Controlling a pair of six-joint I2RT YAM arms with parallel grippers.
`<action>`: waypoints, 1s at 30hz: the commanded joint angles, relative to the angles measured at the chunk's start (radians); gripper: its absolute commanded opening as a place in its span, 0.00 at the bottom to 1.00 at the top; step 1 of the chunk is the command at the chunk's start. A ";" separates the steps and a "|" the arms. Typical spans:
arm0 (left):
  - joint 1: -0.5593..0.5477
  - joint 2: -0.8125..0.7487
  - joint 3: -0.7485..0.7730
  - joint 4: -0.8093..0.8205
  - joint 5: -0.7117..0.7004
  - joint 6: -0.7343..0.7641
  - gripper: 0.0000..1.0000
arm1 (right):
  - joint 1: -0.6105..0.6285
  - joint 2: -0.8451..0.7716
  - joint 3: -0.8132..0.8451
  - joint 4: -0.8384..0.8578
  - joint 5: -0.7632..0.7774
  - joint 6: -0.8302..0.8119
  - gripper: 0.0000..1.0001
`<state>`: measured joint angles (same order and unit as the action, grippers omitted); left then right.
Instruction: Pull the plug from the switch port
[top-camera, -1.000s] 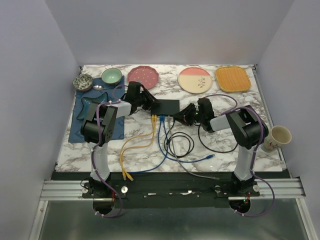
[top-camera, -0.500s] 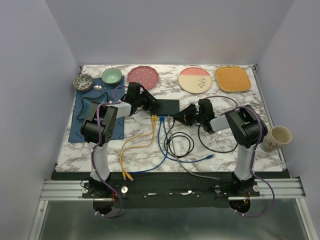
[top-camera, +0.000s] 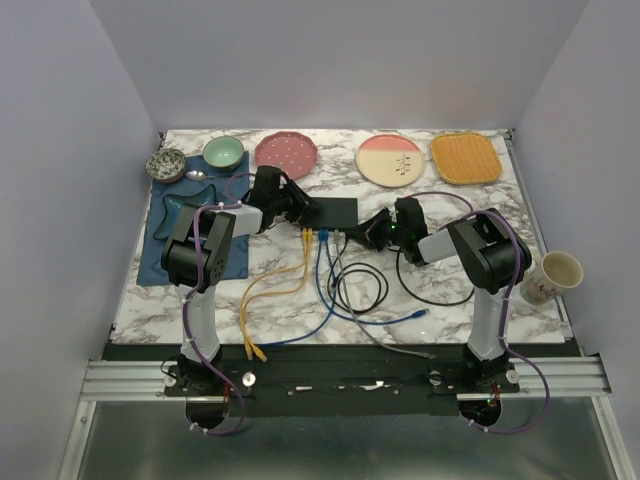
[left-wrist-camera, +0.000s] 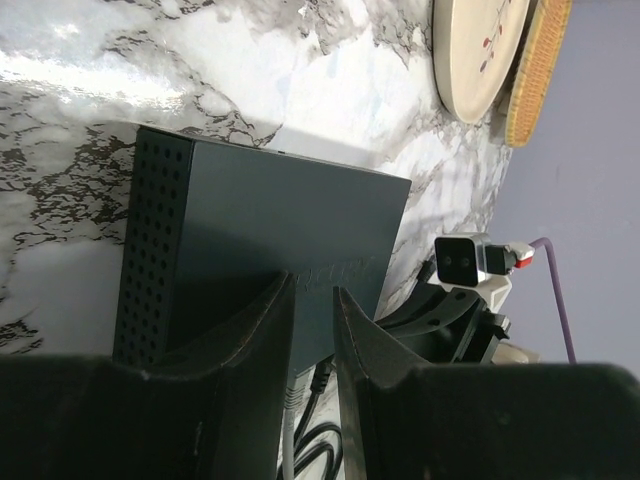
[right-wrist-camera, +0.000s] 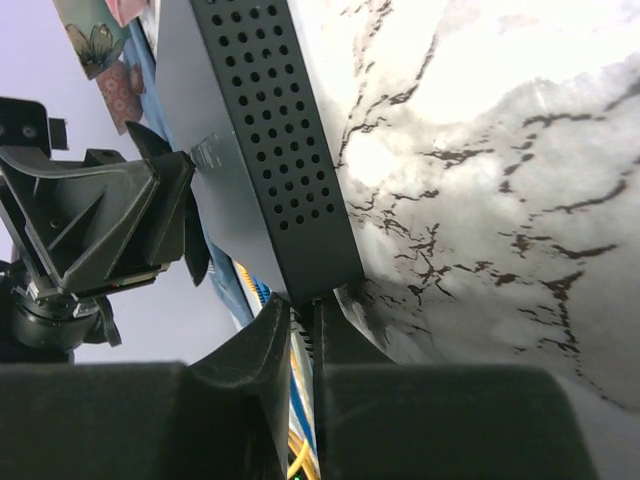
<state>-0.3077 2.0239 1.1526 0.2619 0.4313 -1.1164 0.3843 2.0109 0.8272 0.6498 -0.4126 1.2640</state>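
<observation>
Switch (top-camera: 336, 211) sits at middle of table (top-camera: 530, 200), with plugs (top-camera: 318, 237) along its 6 o'clock edge. Plug body is small, rigid and probably latched, and the cord is floppy, so pinch the body, not the cord. Switch looks light and likely slides unless braced. Left gripper (left-wrist-camera: 312, 288) is slightly apart, tips on switch top at the 9 o'clock end. Right gripper (right-wrist-camera: 303, 303) is nearly together at the 5 o'clock corner; can't tell if it's pinching a plug.

black switch (top-camera: 338, 211), grey-veined white marble table (top-camera: 540, 225), yellow cables (top-camera: 272, 288).

Soft, even light overhead; glare bleaches the marble table (right-wrist-camera: 480, 60) in both wrist views.
</observation>
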 joint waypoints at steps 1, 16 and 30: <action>-0.002 0.007 -0.017 0.008 0.026 -0.005 0.37 | -0.004 0.028 -0.019 0.011 0.024 -0.003 0.08; -0.108 0.015 -0.077 0.108 0.126 -0.097 0.36 | -0.004 0.008 -0.027 -0.016 -0.008 -0.074 0.01; -0.123 0.099 -0.019 0.094 0.083 -0.123 0.36 | 0.018 -0.035 -0.042 -0.081 -0.106 -0.179 0.01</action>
<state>-0.4339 2.0644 1.1019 0.4042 0.5365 -1.2385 0.3874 2.0064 0.8139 0.6674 -0.4580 1.1603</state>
